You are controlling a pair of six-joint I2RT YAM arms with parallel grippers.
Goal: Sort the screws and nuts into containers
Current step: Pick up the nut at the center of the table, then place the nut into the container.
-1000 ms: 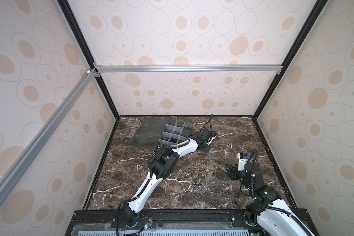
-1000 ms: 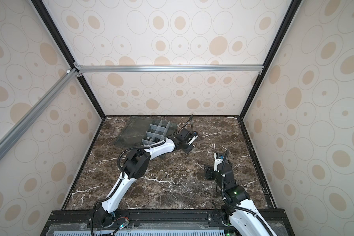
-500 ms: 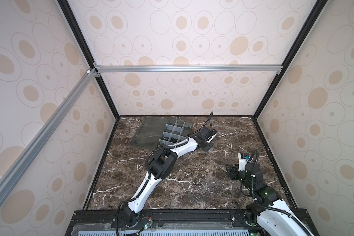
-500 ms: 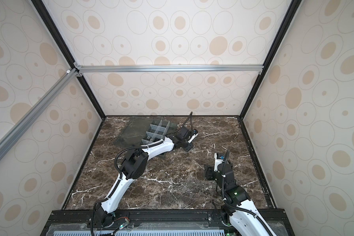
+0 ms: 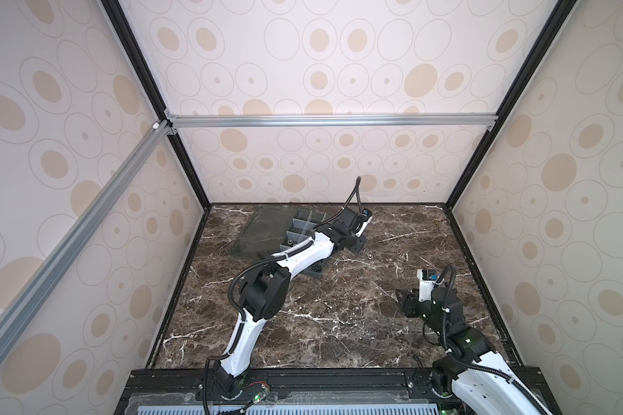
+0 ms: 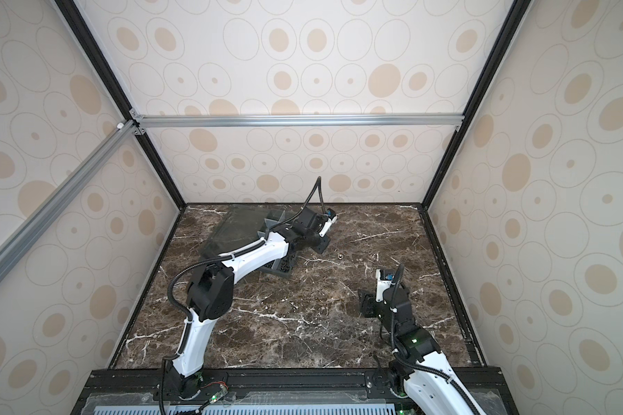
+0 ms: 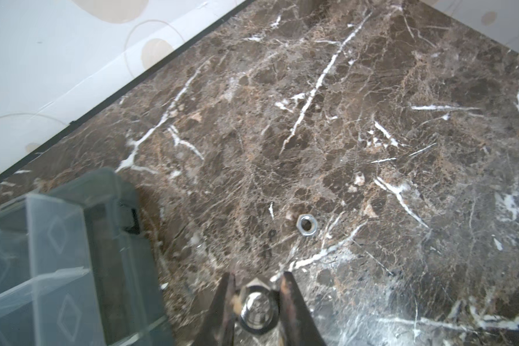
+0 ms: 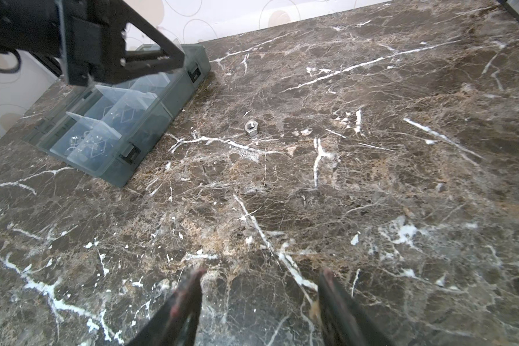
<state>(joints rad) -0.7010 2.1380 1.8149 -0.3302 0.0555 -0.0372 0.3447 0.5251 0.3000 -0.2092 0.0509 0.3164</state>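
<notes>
We see a robotics lab cell: a box framed in aluminium beams and black posts, walls papered with beige ovals, a brown marble-pattern bench, and a left arm and right arm mounted at its front.

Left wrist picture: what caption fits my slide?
Left gripper pinching a shiny nut, with a second nut lying loose on the marble table near the grey organizer box.

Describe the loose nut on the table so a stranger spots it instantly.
Find the grey organizer box at the back of the marble table. Off its latched side, alone on bare marble, lies a silver hex nut. Unlike the clamped nut in the left gripper, it lies flat and untouched.
</notes>
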